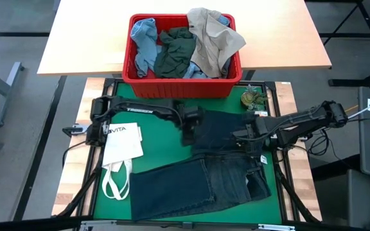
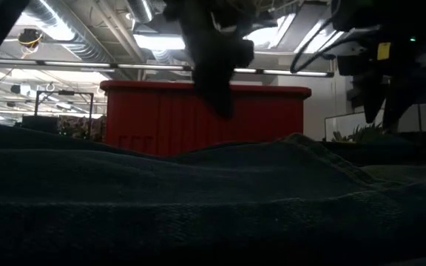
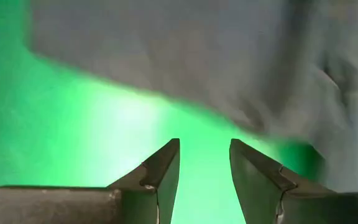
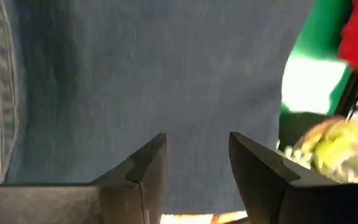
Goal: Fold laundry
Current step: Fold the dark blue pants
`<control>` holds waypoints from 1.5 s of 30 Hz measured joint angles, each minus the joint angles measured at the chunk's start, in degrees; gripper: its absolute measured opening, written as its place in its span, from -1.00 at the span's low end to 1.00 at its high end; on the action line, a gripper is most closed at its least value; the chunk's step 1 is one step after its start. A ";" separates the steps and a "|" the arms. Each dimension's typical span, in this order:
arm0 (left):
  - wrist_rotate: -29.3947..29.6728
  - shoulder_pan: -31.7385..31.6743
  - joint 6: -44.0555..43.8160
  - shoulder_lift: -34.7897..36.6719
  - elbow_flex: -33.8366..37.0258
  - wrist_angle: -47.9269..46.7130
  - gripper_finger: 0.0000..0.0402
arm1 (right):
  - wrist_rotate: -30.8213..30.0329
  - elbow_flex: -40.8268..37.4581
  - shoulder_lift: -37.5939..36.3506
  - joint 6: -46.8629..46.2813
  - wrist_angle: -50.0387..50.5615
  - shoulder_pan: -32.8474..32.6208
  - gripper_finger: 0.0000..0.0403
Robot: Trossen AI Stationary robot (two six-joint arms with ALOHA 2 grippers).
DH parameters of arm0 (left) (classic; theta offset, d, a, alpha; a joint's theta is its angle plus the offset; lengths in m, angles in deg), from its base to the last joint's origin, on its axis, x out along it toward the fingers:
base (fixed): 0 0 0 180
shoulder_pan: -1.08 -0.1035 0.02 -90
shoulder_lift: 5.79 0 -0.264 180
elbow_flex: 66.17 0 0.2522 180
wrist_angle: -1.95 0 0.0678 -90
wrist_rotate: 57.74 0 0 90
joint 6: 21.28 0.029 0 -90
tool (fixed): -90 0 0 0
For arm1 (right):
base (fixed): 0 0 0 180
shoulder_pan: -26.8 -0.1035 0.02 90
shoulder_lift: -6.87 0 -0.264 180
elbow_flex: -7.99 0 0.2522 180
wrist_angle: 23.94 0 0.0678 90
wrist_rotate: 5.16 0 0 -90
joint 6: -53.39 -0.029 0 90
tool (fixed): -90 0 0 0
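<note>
Jeans (image 1: 214, 170) lie spread on the green desk (image 1: 272, 205); left gripper (image 3: 204, 165), open and empty, hovers at their upper-left edge, right gripper (image 4: 197, 162), open and empty, above their upper-right corner, one leg running toward the lower left, the other up toward the red bin.

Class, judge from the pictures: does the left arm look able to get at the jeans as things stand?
Probably yes. The left gripper hangs open at the jeans' edge, with only bare green mat before its fingers and nothing in between.

I work in an industrial lab hall: exposed ceiling ducts (image 2: 87, 37), strip lights (image 2: 157, 41), grey floor (image 1: 18, 128) around my bench (image 1: 108, 196).
</note>
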 joint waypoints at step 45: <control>9.15 60.77 -108.40 23.04 31.78 8.66 -0.33 | 7.00 0.00 0.02 9.22 -25.19 -12.41 -0.14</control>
